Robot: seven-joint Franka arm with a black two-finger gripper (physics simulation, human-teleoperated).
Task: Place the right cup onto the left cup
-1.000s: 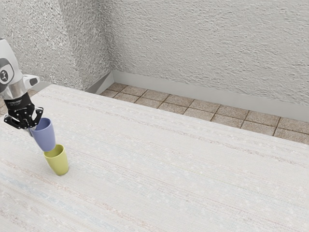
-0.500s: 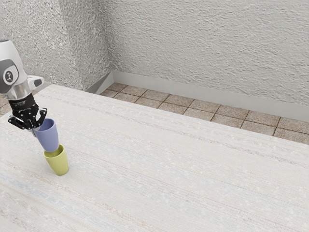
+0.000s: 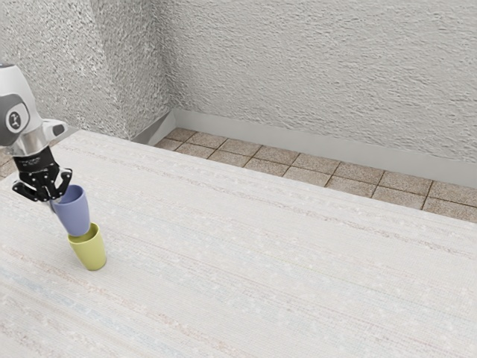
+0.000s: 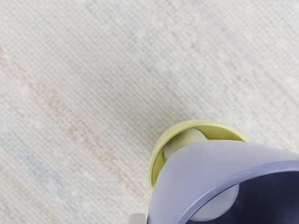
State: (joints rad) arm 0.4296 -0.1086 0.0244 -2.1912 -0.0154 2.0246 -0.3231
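Wrist view: blue cup (image 4: 201, 168) cropped, yellow cup (image 4: 219, 131) partly hidden

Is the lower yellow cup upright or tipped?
Upright: the yellow cup stands base-down on the table, its open rim facing up.

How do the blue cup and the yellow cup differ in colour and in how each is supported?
The blue cup is violet-blue; the yellow cup is yellow-green. The gripper holds the blue cup raised, while the yellow cup stands on the table. Both taper toward the base.
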